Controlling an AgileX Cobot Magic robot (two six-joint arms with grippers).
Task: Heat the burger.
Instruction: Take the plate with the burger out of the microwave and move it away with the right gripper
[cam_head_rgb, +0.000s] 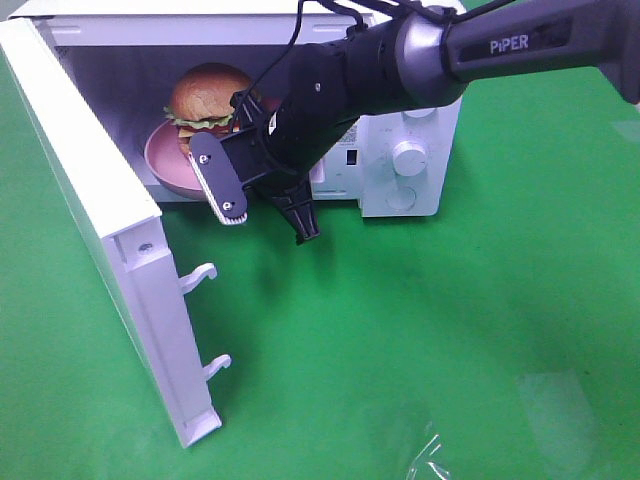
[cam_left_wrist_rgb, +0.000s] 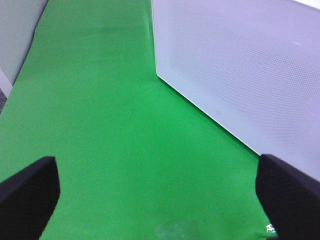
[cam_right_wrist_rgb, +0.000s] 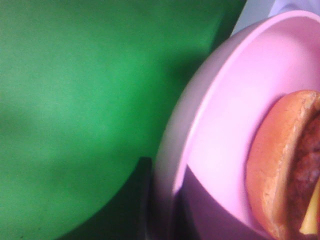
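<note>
Exterior high view shows the burger (cam_head_rgb: 208, 100) sitting on a pink plate (cam_head_rgb: 163, 157) inside the white microwave (cam_head_rgb: 405, 150), whose door (cam_head_rgb: 95, 215) stands swung wide toward the camera side. The right gripper (cam_head_rgb: 262, 215) reaches across to the mouth of the oven; its wrist view is filled by the plate's rim (cam_right_wrist_rgb: 172, 150) and the bun's edge (cam_right_wrist_rgb: 272, 165), with a dark finger at the rim. Its jaws are nearly closed, and the narrow gap suggests they are pinched on the plate's edge, though the contact itself is too blurred to confirm. The left gripper (cam_left_wrist_rgb: 160, 200) hangs over bare green cloth beside the outer face of the door, jaws spread wide and holding nothing. The plate looks only partly in: its near edge sits about at the cavity's front lip. If the door were closed now it would likely strike the rim and jolt the burger off. A thin pinch on a smooth rim could also slip if the plate is pushed or tilted, and the tall stacked burger could topple or slide. Pulling the right arm out carelessly could drag the plate back out, or knock the open door.
</note>
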